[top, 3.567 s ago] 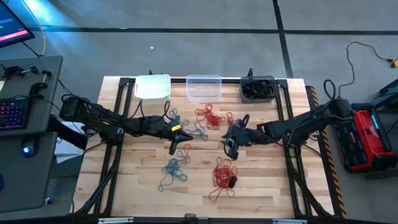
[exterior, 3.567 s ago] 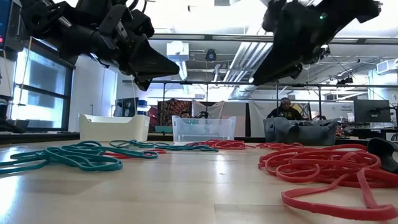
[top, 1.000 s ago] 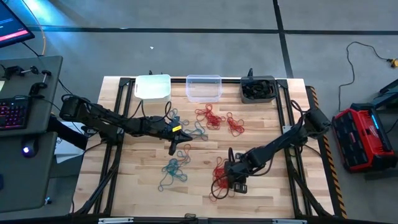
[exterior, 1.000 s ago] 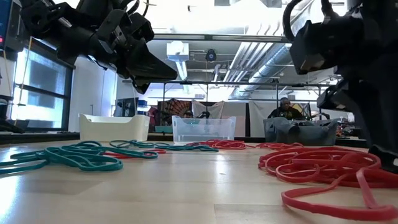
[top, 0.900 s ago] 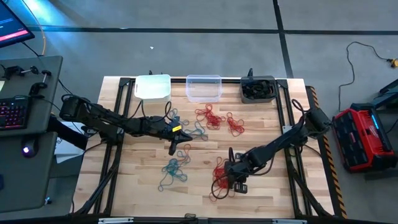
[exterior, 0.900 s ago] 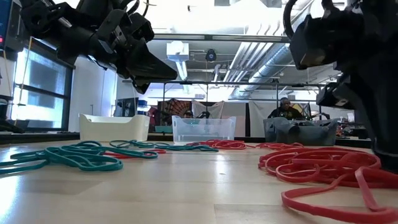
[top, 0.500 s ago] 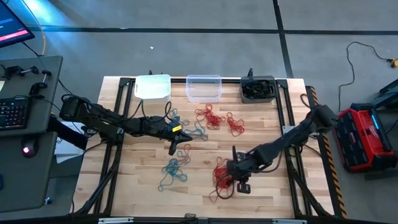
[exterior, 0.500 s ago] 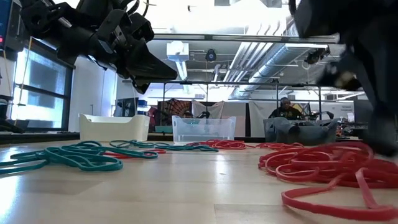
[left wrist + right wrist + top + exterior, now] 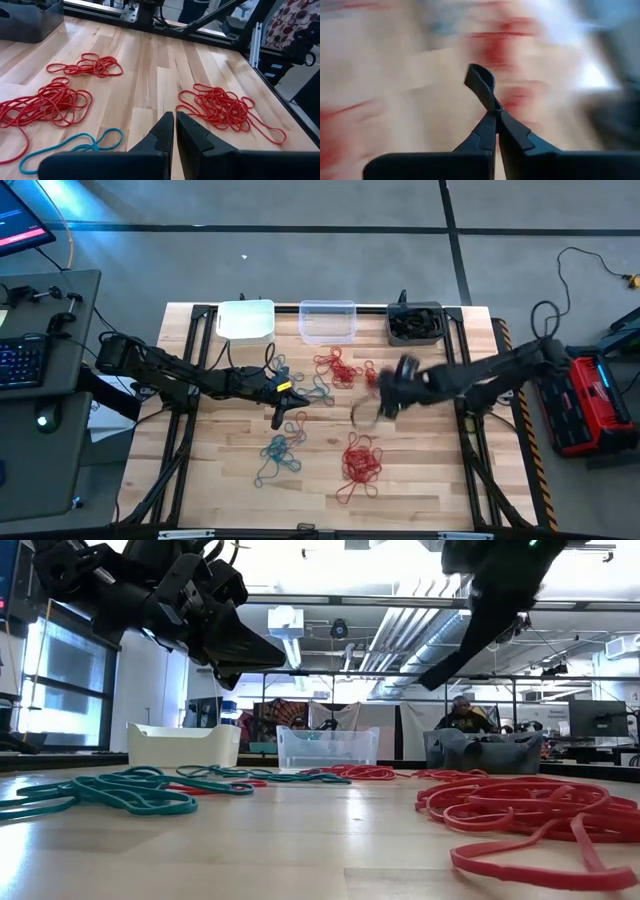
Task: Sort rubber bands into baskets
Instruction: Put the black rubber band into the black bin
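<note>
Red rubber bands lie in piles near the table's front and toward the back. Teal ones lie front left. At the far edge stand the baskets: white, clear, dark grey. My right gripper hangs above mid-table, shut on a dark rubber band. It also shows in the low view. My left gripper is shut and hovers left of centre, holding nothing. My right gripper pinches the dark band between its two fingertips, and a small loop of it sticks out past them. The fingers slant downward. The band is lifted clear of the table.
More teal bands lie beside my left gripper, and a small red bunch lies by my right arm. A person sits in the room behind the table. Bare wood shows at the front left and front right.
My right gripper has risen from the front red pile and swung toward the far edge, taking the dark band that lay beside that pile up off the table. The red pile stays where it was.
</note>
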Motion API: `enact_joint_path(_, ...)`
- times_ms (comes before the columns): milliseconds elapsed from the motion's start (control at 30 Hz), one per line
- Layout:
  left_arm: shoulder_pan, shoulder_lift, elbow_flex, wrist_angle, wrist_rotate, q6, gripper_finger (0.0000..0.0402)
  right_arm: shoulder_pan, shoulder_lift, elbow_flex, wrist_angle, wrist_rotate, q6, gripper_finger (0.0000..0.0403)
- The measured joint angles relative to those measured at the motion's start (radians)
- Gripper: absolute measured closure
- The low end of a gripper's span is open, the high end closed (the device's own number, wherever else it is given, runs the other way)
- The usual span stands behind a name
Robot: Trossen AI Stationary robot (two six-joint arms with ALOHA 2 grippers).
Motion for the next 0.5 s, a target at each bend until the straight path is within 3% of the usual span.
enact_joint_path(133,0.0,0.0,0.0,0.003,0.0,-0.008,0.0392,-0.169,-0.035,-0.017,-0.045,0.162,0.037,0.0402)
enact_joint_path(500,0.0,0.0,0.0,0.005,-0.005,-0.009,0.0392,-0.6,-0.037,-0.139,0.091,0.18,-0.108,0.0403)
